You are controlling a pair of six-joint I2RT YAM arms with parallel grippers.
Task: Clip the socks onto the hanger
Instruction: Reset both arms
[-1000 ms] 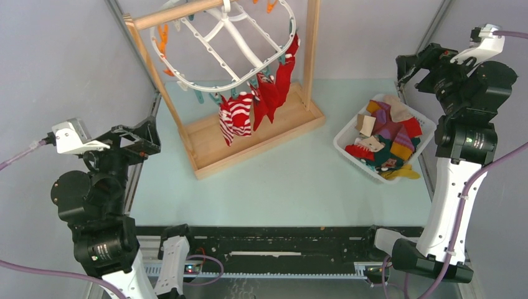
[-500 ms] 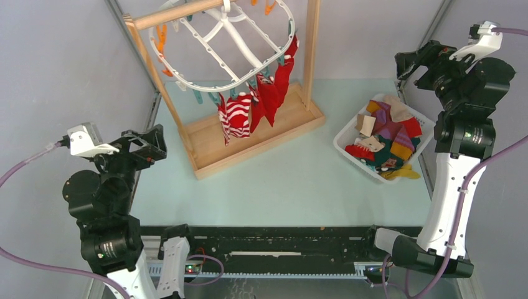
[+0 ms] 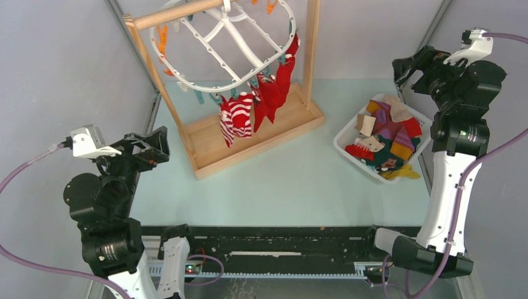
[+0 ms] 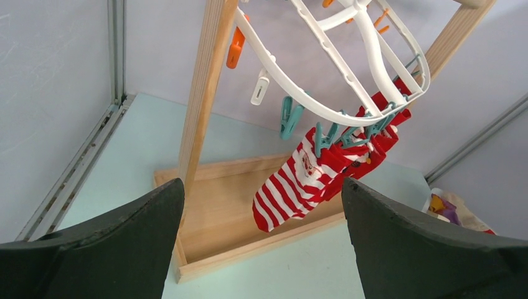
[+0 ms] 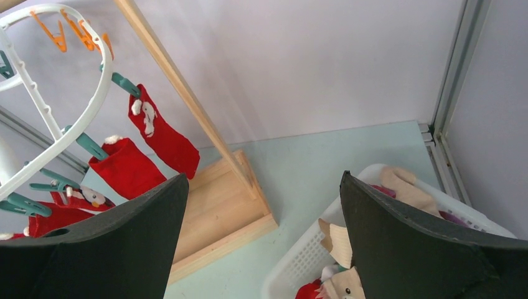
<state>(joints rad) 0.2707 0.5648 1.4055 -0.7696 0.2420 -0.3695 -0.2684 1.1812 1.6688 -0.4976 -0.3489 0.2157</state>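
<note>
The left end effector (image 3: 153, 143) gapes wide and empty. Ahead and above it the hanger (image 4: 274, 63) hangs freely, so a clumsy nudge could set it swinging and shake the clipped socks (image 3: 236, 117) loose. The right end effector (image 3: 411, 65) is also spread and empty. Below and just ahead of it the loose socks (image 3: 389, 131) lie tangled in the basket (image 3: 342, 141), so several might lift together. The hanger's top is cut off, and how many pegs (image 4: 290, 117) stand free is hard to tell.

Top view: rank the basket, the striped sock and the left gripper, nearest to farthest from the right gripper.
1. Basket, on the right side, just below the right gripper in the picture.
2. Striped sock, hanging near the middle.
3. Left gripper, far left.
</note>
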